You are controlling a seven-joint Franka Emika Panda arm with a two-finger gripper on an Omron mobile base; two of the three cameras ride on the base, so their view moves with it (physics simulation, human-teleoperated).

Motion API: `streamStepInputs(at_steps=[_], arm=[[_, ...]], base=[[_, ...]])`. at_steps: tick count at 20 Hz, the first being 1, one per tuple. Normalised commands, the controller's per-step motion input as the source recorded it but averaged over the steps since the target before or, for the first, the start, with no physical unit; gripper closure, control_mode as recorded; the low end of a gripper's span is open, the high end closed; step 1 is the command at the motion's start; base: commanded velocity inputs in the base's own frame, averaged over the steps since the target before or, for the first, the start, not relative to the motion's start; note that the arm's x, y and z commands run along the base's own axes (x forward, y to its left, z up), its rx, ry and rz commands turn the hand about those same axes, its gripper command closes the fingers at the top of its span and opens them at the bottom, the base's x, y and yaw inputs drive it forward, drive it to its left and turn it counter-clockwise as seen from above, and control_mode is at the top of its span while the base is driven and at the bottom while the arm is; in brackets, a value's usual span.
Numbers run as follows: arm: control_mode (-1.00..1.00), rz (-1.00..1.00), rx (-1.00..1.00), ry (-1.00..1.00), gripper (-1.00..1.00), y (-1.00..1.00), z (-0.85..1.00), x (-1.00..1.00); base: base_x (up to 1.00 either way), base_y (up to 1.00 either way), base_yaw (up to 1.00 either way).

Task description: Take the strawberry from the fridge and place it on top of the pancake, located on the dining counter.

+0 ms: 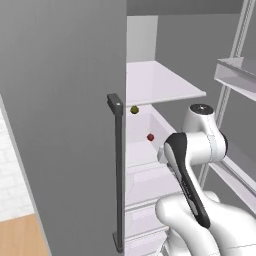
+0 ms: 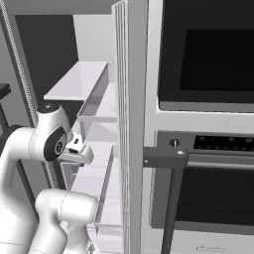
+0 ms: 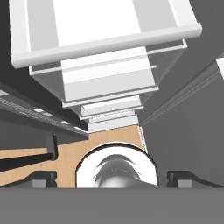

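fridge (image 1: 65,110): one door swung open, white shelves and drawers showing inside.
strawberry (image 1: 150,137): small red thing lying in the white drawer tray under the shelf, a small olive-green fruit (image 1: 134,109) just behind it.
gripper (image 3: 112,177): fingers spread wide apart, nothing between them, pointing down the front of the drawers.
step: reaching in, strawberry not yet picked up.
next move: i'd say the hand must swing over to the tray and come down around the red fruit, not the green one.

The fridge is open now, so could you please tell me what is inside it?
In the fridge, a small red item and an olive-green one sit below a white shelf. The closed door hides the rest.
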Motion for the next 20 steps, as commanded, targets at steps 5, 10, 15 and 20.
streamStepInputs(at_steps=[5, 10, 15, 20], arm=[[1.00, 0.00, 0.00, 0.00, -1.00, 0.00, 0.00, 0.00], [1.00, 0.00, 0.00, 0.00, -1.00, 0.00, 0.00, 0.00], [1.00, 0.00, 0.00, 0.00, -1.00, 0.00, 0.00, 0.00], [-1.00, 0.05, 0.00, -0.14, -1.00, 0.00, 0.00, 0.44]], base=[[0.42, 0.06, 0.00], [0.50, 0.00, 0.00], [0.37, 0.00, 0.00], [0.18, 0.00, 0.00]])
